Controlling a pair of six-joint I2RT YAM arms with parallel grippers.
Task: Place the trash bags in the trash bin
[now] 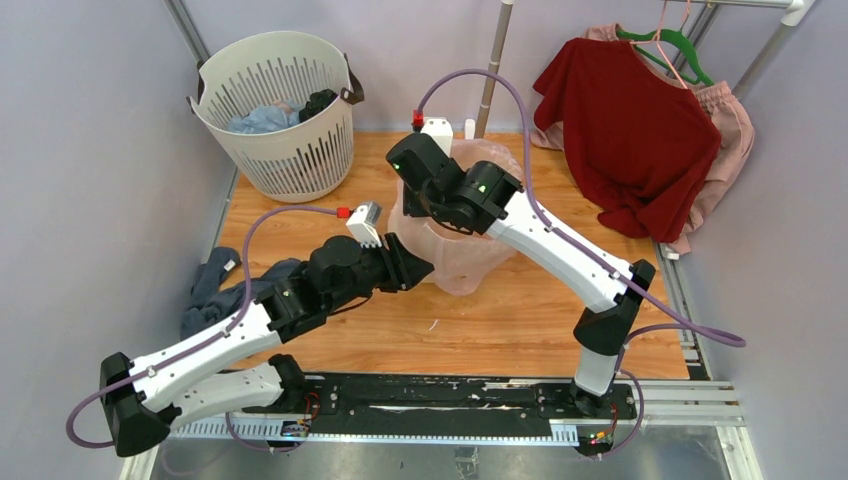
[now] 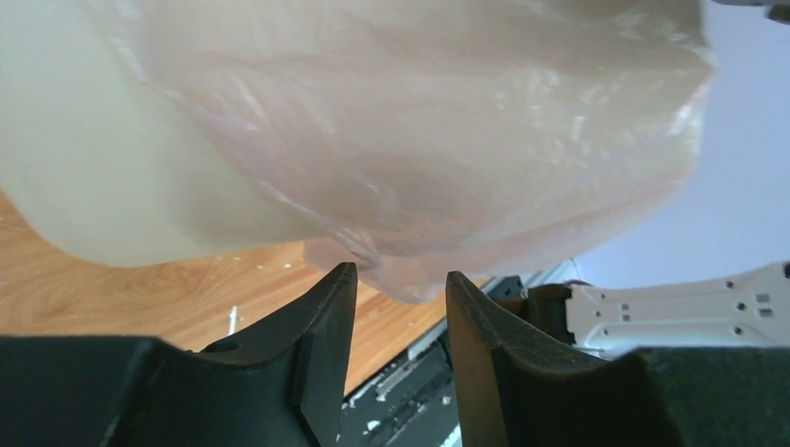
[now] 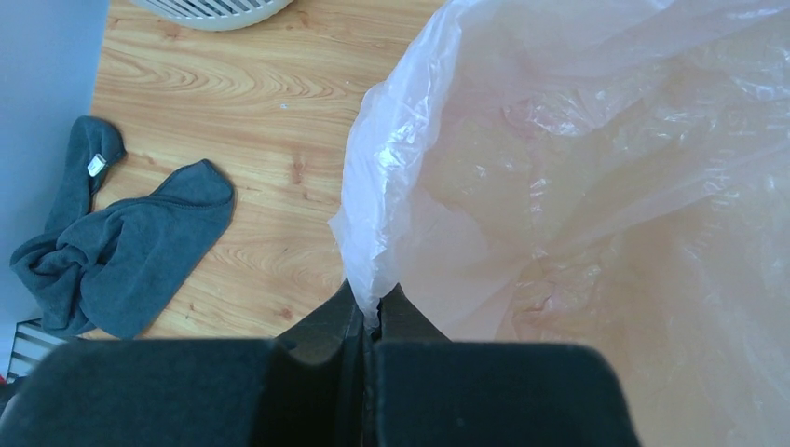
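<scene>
The right pincer (image 3: 372, 307) pinches the rim of the trash bag (image 3: 578, 186), draped over the trash bin (image 2: 84, 168); the left pincer (image 2: 401, 279) stands open at its hem. A hard pull may tear the film.

Left end effector (image 1: 420, 268) beside trash bag (image 1: 466, 264).

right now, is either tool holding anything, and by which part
The right tool pinches the trash bag by the edge of its mouth. The left tool is open, gripping nothing.
</scene>
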